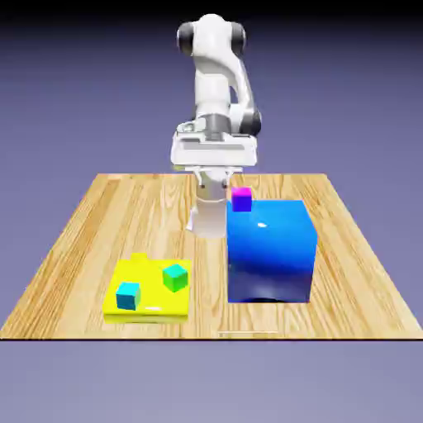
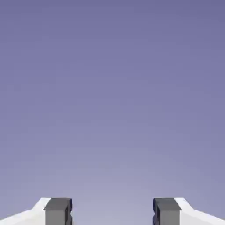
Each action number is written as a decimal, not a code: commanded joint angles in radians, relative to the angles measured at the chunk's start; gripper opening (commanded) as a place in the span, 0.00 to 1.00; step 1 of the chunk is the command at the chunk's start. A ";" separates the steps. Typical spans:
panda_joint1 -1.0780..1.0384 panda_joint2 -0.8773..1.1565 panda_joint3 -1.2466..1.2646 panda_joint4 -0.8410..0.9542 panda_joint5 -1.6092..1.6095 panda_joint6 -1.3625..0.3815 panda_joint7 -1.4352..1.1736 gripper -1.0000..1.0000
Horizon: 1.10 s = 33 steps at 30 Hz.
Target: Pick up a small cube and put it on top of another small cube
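A small yellow cube [image 1: 137, 259] shows as a bump at the far left edge of the wide yellow slab [image 1: 153, 304] and blends into it. On the slab sit a small cyan cube [image 1: 128, 295] and a small green cube [image 1: 174, 278]. A small magenta cube [image 1: 241, 198] rests on the far left corner of a big blue block [image 1: 271, 252]. My gripper [image 1: 213, 163] hangs high above the table's far middle, well away from every cube. In the hand view the gripper [image 2: 112, 212] is open, with only the blue-violet backdrop between its grey fingertips [image 2: 58, 212].
The big blue block stands tall at the exterior view's right, just in front of the arm. The yellow slab lies low near the front left. Bare wood table [image 1: 83, 240] surrounds both.
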<state>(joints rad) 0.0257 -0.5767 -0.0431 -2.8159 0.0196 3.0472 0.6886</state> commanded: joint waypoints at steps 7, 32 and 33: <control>0.080 -0.039 -0.250 -0.034 0.114 0.059 -0.304 0.50; 0.365 -0.176 -1.144 -0.155 0.520 0.271 -1.392 0.50; 0.376 -0.182 -1.180 -0.160 0.536 0.279 -1.435 0.50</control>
<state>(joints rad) 0.4022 -0.7586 -1.2228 -2.9762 0.5555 3.3265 -0.7466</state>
